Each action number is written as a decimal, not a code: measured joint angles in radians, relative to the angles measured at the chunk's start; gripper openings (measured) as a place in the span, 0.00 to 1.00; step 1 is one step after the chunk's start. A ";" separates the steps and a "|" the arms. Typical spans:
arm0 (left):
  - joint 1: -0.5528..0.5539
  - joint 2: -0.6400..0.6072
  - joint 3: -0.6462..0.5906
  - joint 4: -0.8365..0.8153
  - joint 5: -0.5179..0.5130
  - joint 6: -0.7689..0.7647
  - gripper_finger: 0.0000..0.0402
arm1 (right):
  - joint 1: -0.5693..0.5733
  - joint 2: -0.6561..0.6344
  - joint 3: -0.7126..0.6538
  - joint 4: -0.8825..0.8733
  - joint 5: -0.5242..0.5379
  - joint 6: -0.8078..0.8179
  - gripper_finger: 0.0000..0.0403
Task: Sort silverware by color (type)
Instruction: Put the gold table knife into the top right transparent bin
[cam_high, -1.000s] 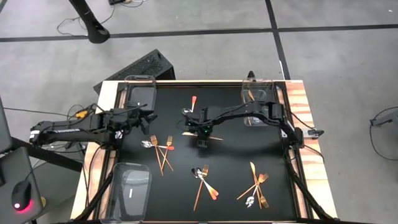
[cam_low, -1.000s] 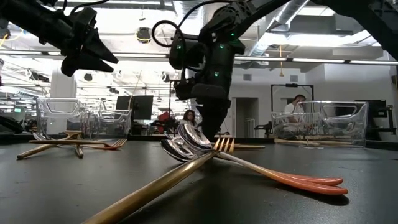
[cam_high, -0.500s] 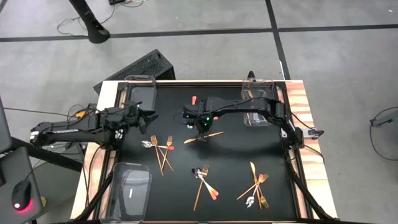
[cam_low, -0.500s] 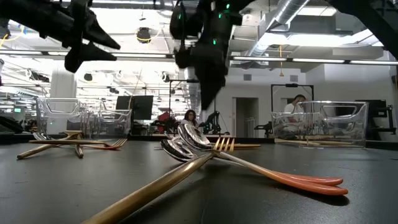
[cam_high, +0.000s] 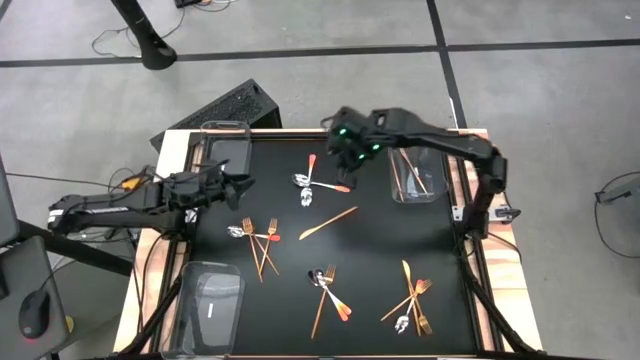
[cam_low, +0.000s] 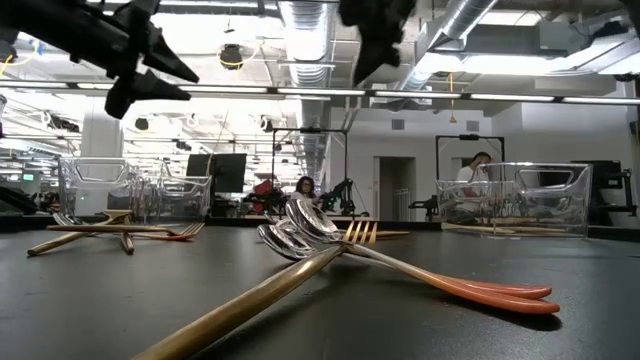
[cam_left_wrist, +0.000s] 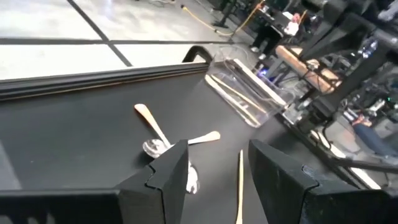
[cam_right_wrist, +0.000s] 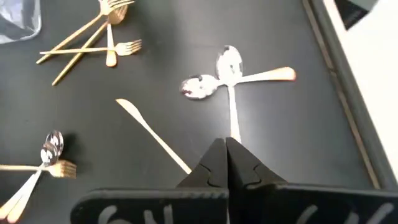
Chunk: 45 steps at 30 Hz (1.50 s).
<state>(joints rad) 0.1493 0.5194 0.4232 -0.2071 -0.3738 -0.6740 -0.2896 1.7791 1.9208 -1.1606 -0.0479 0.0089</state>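
Around your table you have a grey concrete floor (cam_high: 300, 90) crossed by dark lines (cam_high: 300, 52). Look level across it and you see an open workshop: white ceiling ducts (cam_low: 310, 20), bright strip lights (cam_low: 480, 97), a dark doorway (cam_low: 455, 165), and a person (cam_low: 478, 168) far behind.

The table top (cam_high: 370, 250) is a matt black sheet, smooth, edged with grained wood (cam_high: 492, 190) at the right of the high view. The spoons (cam_right_wrist: 214, 78) have mirror-bright silver bowls and glossy orange-red handles; the knife (cam_high: 328, 223) and forks (cam_high: 262, 240) look like brushed gold metal. The bins (cam_high: 412, 175) are clear glossy plastic. The gripper fingers (cam_left_wrist: 283, 180) seem matt black plastic.
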 joint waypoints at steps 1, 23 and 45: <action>0.000 0.022 0.000 0.022 -0.003 -0.004 0.39 | -0.007 -0.024 -0.016 -0.004 0.010 -0.005 0.01; -0.037 0.819 0.081 0.792 0.124 0.091 0.39 | -0.011 -0.659 -0.847 0.354 0.096 0.420 0.09; -0.110 1.446 0.626 0.292 0.181 0.209 0.47 | 0.241 -0.740 -0.861 0.164 0.403 0.610 0.10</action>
<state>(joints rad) 0.0398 1.9656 1.0492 0.0844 -0.1926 -0.4648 -0.0487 1.0393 1.0599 -0.9962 0.3547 0.6190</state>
